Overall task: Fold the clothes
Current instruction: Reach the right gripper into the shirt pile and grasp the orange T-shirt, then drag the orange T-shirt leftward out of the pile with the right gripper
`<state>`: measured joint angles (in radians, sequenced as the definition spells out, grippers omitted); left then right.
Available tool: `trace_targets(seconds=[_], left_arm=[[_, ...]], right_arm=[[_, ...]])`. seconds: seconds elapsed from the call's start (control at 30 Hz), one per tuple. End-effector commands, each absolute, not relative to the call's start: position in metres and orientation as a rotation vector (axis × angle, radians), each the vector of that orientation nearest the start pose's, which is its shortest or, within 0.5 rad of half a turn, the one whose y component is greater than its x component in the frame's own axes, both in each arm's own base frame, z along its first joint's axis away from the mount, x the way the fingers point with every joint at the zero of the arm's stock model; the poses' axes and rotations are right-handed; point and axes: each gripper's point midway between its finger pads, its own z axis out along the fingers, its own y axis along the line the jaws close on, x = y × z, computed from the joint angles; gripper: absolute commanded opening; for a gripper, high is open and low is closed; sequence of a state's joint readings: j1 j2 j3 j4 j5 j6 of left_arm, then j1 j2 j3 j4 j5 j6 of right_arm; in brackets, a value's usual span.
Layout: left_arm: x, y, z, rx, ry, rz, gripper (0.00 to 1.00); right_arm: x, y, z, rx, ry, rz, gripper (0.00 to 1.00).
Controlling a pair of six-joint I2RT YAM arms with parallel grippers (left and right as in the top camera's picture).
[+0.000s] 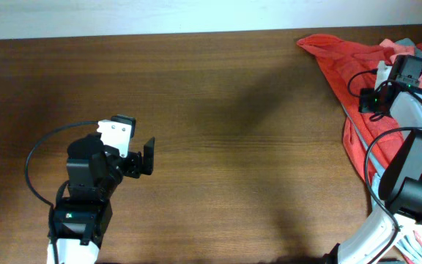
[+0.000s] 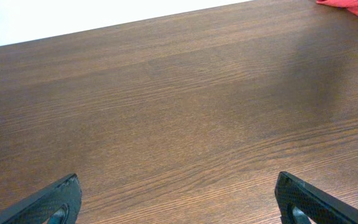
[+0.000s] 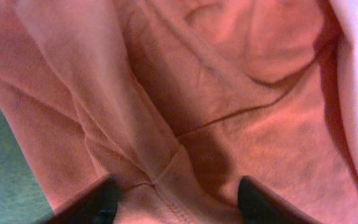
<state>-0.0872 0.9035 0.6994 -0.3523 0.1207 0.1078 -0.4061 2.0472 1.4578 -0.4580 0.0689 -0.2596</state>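
The right gripper (image 3: 178,200) is closing its fingers, holding nothing, with the soft orange-red cloth T-shirt (image 3: 229,124) right under it. The left gripper (image 2: 180,202) is spreading wide, above the brown wooden table (image 2: 166,93).

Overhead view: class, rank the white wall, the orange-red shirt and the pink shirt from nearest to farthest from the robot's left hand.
From the left hand:
1. White wall, along the top edge of the view.
2. Orange-red shirt, far to the right.
3. Pink shirt, top right corner, beyond the orange-red one.
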Motion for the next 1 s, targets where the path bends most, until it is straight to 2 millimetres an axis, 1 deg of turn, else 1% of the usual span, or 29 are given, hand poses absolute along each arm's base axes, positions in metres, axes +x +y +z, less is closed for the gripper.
trace_targets(seconds=[0.0,0.03,0.1,0.17,0.27,0.3,0.33,0.37,0.4,0.47,0.53,0.57,0.63,0.67,0.7,0.77,0.8,0.83,0.87,0.9,0.93,0.97], left_arm=[[0.316,-0.049,0.212,0.27,2.082,-0.132,0.99],[0.316,-0.049,0.212,0.27,2.081,-0.132,0.99],[0.316,-0.049,0.212,0.27,2.082,-0.132,0.99],[0.316,-0.049,0.212,0.27,2.082,-0.132,0.99],[0.316,-0.049,0.212,0.27,2.082,-0.132,0.99],[0.316,-0.049,0.212,0.27,2.081,-0.132,0.99],[0.316,-0.049,0.212,0.27,2.081,-0.132,0.99],[0.317,-0.049,0.213,0.27,2.079,-0.132,0.99],[0.317,-0.049,0.213,0.27,2.077,-0.131,0.99],[0.318,-0.049,0.214,0.27,2.072,-0.131,0.99],[0.318,-0.049,0.216,0.27,2.064,-0.13,0.99],[0.319,-0.049,0.216,0.269,2.061,-0.13,0.99],[0.319,-0.049,0.217,0.269,2.06,-0.13,0.99],[0.319,-0.049,0.217,0.269,2.06,-0.13,0.99],[0.319,-0.049,0.217,0.269,2.059,-0.13,0.99],[0.319,-0.049,0.217,0.269,2.059,-0.13,0.99],[0.319,-0.049,0.217,0.269,2.059,-0.13,0.99],[0.319,-0.049,0.217,0.269,2.059,-0.13,0.99],[0.319,-0.049,0.217,0.269,2.059,-0.13,0.99],[0.319,-0.049,0.217,0.269,2.059,-0.13,0.99],[0.319,-0.049,0.217,0.269,2.059,-0.13,0.99],[0.319,-0.05,0.217,0.269,2.06,-0.131,0.99]], right_arm=[[0.459,-0.217,0.053,0.236,2.626,-0.345,0.21],[0.458,-0.217,0.053,0.24,2.627,-0.344,0.04],[0.458,-0.216,0.056,0.239,2.624,-0.344,0.04],[0.459,-0.215,0.064,0.234,2.609,-0.347,0.04],[0.464,-0.207,0.091,0.211,2.557,-0.355,0.04],[0.466,-0.202,0.103,0.196,2.535,-0.353,0.04],[0.469,-0.192,0.119,0.168,2.505,-0.336,0.04],[0.473,-0.173,0.141,0.121,2.464,-0.304,0.04],[0.474,-0.159,0.156,0.087,2.442,-0.289,0.04],[0.471,-0.133,0.18,0.027,2.414,-0.275,0.04],[0.465,-0.099,0.203,-0.052,2.394,-0.263,0.04],[0.462,-0.087,0.21,-0.08,2.388,-0.249,0.04],[0.452,-0.052,0.221,-0.167,2.386,-0.205,0.04],[0.447,-0.034,0.225,-0.211,2.391,-0.185,0.04],[0.44,-0.013,0.227,-0.269,2.398,-0.161,0.04],[0.43,0.021,0.227,-0.358,2.409,-0.119,0.04],[0.422,0.048,0.225,-0.42,2.418,-0.083,0.04],[0.418,0.064,0.223,-0.466,2.42,-0.064,0.04],[0.412,0.086,0.221,-0.527,2.421,-0.038,0.04],[0.408,0.103,0.219,-0.577,2.417,-0.022,0.04],[0.402,0.13,0.218,-0.636,2.402,0.013,0.04],[0.398,0.147,0.217,-0.668,2.388,0.037,0.04]])
